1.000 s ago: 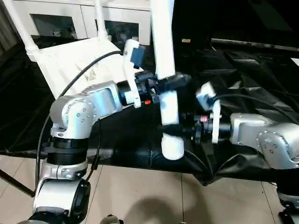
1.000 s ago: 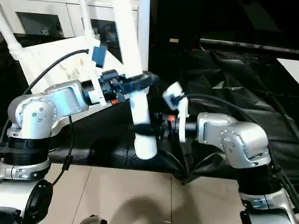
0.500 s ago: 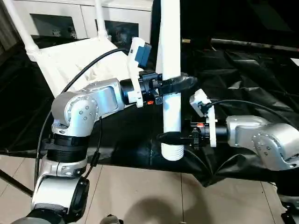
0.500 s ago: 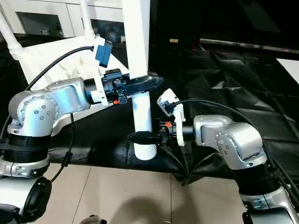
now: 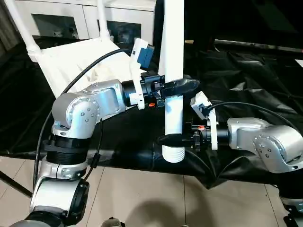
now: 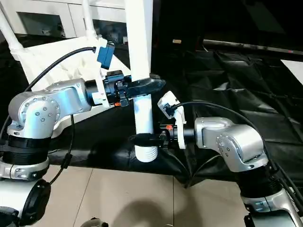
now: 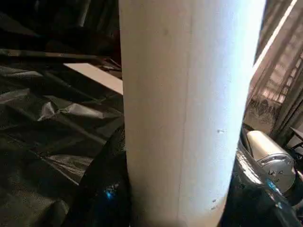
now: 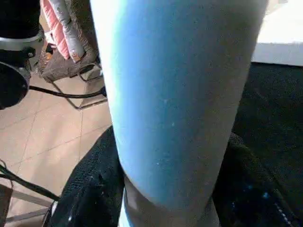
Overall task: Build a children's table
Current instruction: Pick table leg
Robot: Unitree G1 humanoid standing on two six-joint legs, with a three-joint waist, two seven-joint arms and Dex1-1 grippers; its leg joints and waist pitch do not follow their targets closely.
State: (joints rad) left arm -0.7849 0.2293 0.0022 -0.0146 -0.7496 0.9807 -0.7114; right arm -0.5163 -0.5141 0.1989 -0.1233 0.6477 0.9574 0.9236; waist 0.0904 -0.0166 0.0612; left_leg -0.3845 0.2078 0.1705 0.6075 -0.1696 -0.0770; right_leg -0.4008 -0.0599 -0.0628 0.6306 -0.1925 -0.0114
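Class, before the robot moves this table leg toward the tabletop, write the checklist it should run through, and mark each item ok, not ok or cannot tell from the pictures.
1. Left gripper closed around the leg: ok, its fingers wrap the tube at mid-height.
2. Right gripper closed around the leg: ok, it clamps just above the ribbed end.
3. Leg upright: ok, it stands near vertical between the two grippers.
4. Ribbed end free: ok, it hangs below the right gripper, touching nothing.
5. Tabletop ready to take the leg: cannot tell; it leans tilted behind the left arm, with two legs already standing up from it, and no free socket is visible.
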